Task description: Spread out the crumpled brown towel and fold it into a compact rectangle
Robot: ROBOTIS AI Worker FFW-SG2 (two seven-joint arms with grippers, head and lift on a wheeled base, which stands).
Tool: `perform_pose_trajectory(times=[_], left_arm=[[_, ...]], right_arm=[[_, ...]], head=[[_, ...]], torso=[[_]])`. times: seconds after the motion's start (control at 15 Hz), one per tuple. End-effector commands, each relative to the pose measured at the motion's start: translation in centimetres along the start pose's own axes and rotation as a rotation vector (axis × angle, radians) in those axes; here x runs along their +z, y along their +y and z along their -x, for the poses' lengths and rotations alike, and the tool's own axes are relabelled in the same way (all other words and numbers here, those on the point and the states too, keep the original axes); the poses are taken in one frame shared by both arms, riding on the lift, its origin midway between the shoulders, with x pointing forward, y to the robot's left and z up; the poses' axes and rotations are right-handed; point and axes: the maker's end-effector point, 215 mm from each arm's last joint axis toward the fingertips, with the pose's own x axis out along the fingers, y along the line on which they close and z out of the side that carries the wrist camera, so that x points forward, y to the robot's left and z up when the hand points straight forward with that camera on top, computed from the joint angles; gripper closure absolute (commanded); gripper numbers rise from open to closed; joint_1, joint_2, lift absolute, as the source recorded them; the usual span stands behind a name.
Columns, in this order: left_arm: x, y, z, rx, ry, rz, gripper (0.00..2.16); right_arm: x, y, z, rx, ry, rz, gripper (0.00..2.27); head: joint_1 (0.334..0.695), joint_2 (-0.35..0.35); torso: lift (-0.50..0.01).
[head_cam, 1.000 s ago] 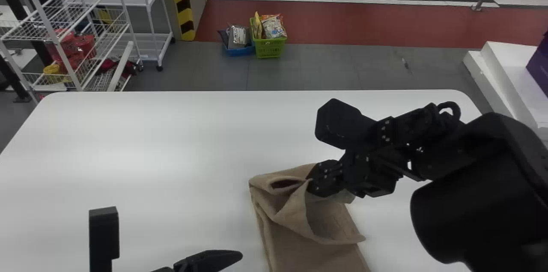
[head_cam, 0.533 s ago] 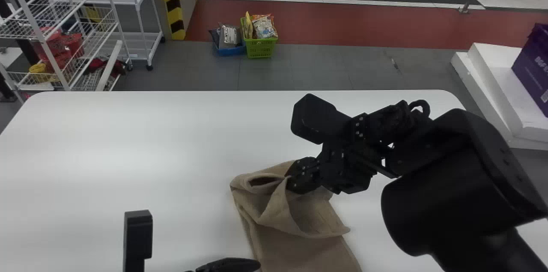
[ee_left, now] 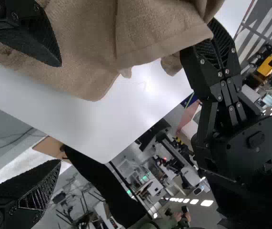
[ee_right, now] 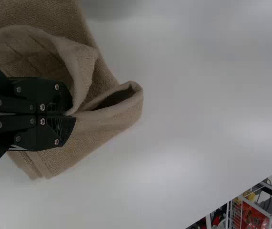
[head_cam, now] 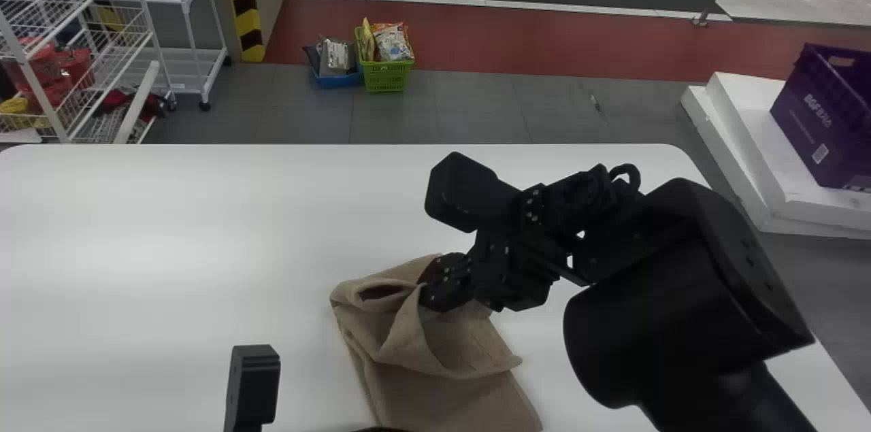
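A white table [head_cam: 170, 214] with rounded far corners stretches across the grey-floored room. Closest, the left gripper [head_cam: 378, 429] has its fingers spread wide with nothing between them, beside the brown towel [head_cam: 463, 405] toward the left edge. The towel lies flat where it is nearer, and its far part is bunched and folded over, with an open loop at its left corner, well short of the table's far edge. There the right gripper [head_cam: 425, 292], reaching in from the right edge, is closed tight and pinches a raised fold. Past the far edge, a green basket [head_cam: 386, 78] of packets sits beside a blue basket [head_cam: 338, 80] on the floor. White wire shelves [head_cam: 88, 51] stand beyond the far left corner, and a purple crate [head_cam: 810, 119] rests on white slabs [head_cam: 748, 146] beyond the far right one.
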Motion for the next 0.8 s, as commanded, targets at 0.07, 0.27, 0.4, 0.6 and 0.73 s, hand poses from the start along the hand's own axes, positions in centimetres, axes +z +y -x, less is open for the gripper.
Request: perform_pose_trajectory(times=[0.07,0.27,0.4,0.6,0.73], left_arm=[[-0.3,0.9,-0.8,0.009,0.014,-0.012,0.1],[-0.4,1.8,-1.4,0.018,0.027,-0.012,0.1],[-0.2,2.7,-1.7,0.032,0.035,-0.017,0.1],[0.8,3.9,-1.7,0.055,0.03,-0.029,0.1],[1.4,4.6,-1.7,0.067,0.027,-0.035,0.1]], right_arm=[[0.0,0.4,0.0,0.008,-0.002,-0.017,1.39],[0.8,0.7,0.7,0.003,-0.024,-0.02,1.39],[1.0,0.7,1.5,-0.009,-0.035,-0.029,1.39],[0.5,1.0,2.1,-0.019,-0.028,-0.031,1.39],[0.3,1.3,2.5,-0.026,-0.023,-0.021,1.39]], head=[[0.695,-0.141],[0.695,-0.144],[0.695,-0.141],[0.695,-0.14],[0.695,-0.139]], torso=[[-0.127],[-0.127],[-0.127],[-0.127],[-0.127]])
